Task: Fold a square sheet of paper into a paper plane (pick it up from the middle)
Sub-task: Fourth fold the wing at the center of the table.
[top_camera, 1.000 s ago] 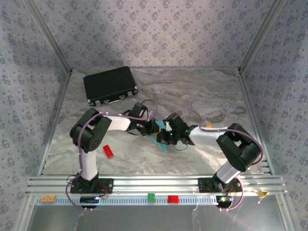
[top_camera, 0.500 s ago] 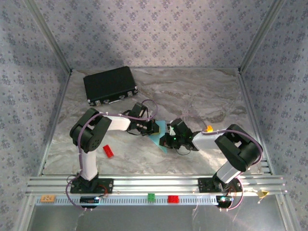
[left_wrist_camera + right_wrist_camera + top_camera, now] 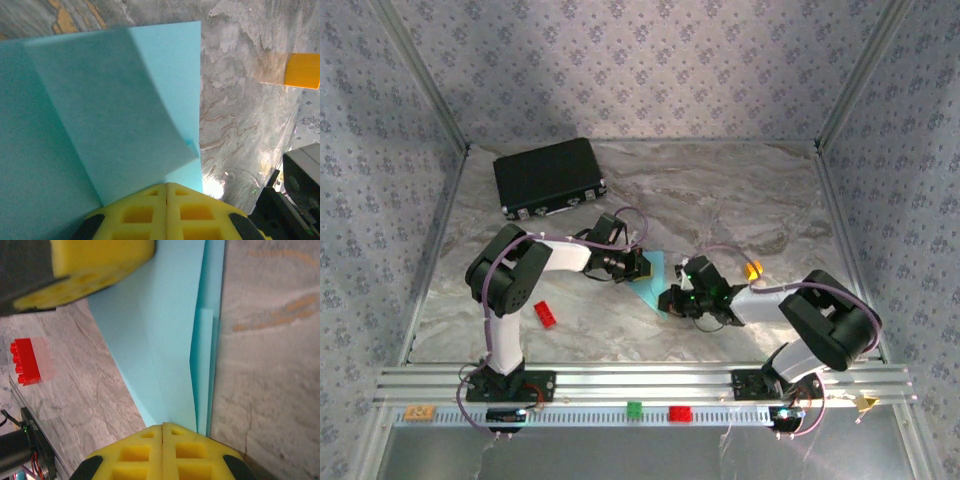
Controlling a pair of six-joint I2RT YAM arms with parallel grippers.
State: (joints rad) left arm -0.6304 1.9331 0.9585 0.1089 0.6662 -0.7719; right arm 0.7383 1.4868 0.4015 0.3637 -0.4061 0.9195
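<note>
My left claw (image 3: 166, 186) is closed, pads flush together. The light-blue paper sheet (image 3: 658, 272) runs straight under them, so I judge it pressed down there rather than nipped. My right claw (image 3: 163, 426) is likewise closed pad to pad, at the narrow end of the sheet where two folded edges converge. It reads as a press sliding along the fold toward that tip, though the contact itself is hidden under the pads. The sheet sits on the marbled table (image 3: 740, 200) between the two claws, well apart from the black case (image 3: 549, 176) and the red brick (image 3: 545, 314). It is partly folded: a flap lies doubled over the lower layer, and a crease line runs toward the right claw. Handling notes: the material is thin, very light and limp. It will likely sag if held by one edge, slip from the pads under a sideways pull, and tear or take a stray crease if the two claws pull apart. Take hold on doubled layers close to a crease, where it should be stiffest. Grip lightly, with the free part flat on the table for the next fold.
</note>
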